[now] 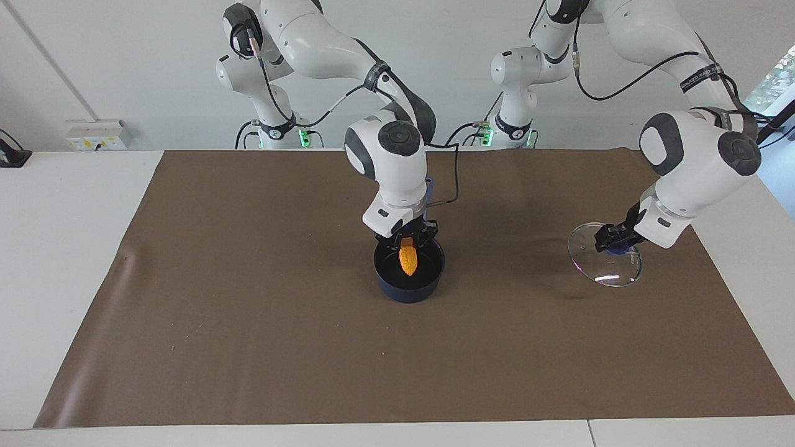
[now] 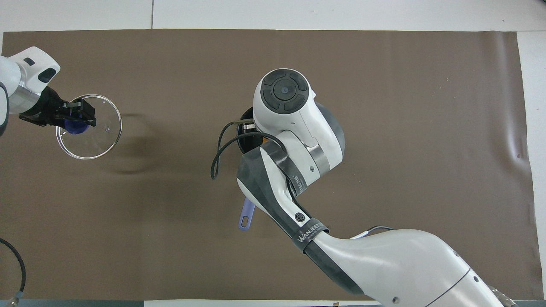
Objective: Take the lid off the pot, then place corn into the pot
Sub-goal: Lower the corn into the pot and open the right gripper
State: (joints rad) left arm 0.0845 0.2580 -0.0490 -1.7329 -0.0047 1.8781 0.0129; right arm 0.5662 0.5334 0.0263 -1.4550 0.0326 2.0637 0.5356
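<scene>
Corn held over the open pot, lid held clear toward the left arm's end of the table.

I see wide bare brown mat (image 1: 248, 347) on every side of the pot (image 1: 409, 288), which sits mid-table with its handle (image 2: 247, 215) pointing toward the robots — its edges well apart from anything else. My right gripper (image 1: 407, 239) is directly over the pot's mouth, fingers clamped on the upper end of the corn (image 1: 407, 257), whose tapered tip hangs down inside the rim line; I cannot tell if it touches the bottom. My left gripper (image 1: 612, 239) is pinched on the blue knob (image 2: 76, 126) of the glass lid (image 1: 612, 267), which hangs tilted above the mat, near the mat's edge, well apart from the pot.
</scene>
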